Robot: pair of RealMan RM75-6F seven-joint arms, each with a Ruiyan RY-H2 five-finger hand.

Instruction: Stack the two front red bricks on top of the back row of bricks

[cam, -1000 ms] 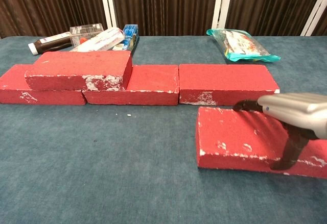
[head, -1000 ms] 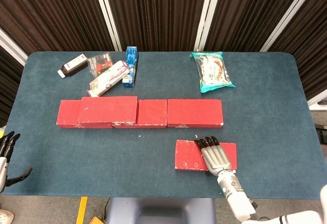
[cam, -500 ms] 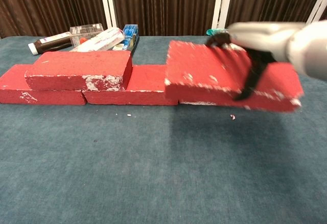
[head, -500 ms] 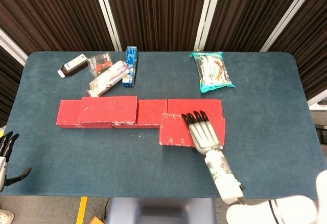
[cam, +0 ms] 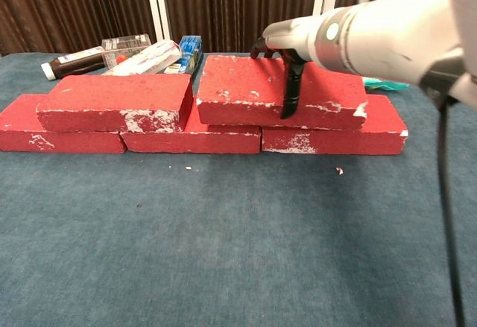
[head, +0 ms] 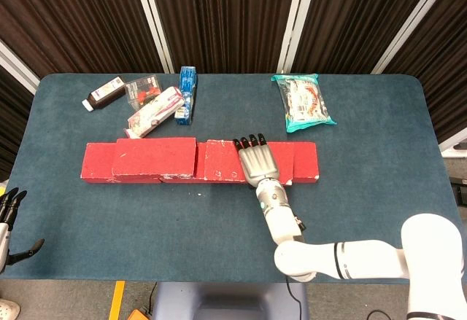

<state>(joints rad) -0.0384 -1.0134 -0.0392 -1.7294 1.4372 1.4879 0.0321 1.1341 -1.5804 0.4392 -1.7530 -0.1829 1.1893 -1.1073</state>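
Three red bricks form the back row (head: pixel 303 162) (cam: pixel 335 139) across the table's middle. One red brick (head: pixel 155 157) (cam: pixel 112 103) lies stacked on the row's left part. My right hand (head: pixel 255 163) (cam: pixel 298 44) grips a second red brick (head: pixel 219 161) (cam: pixel 246 92), fingers over its far edge and thumb down its front face. That brick lies level over the middle and right bricks, on them or just above; I cannot tell which. My left hand (head: pixel 9 221) hangs off the table's lower left corner, fingers spread and holding nothing.
Behind the row lie a brown bottle (head: pixel 104 92), a clear packet (head: pixel 142 88), a toothpaste box (head: pixel 155 111) and a blue box (head: pixel 187 94). A snack bag (head: pixel 305 101) lies at the back right. Small crumbs (cam: pixel 339 170) dot the cloth.
My right hand lifted the brick from the front of the table and carried it back and to the left over the back row. The left hand stayed put.
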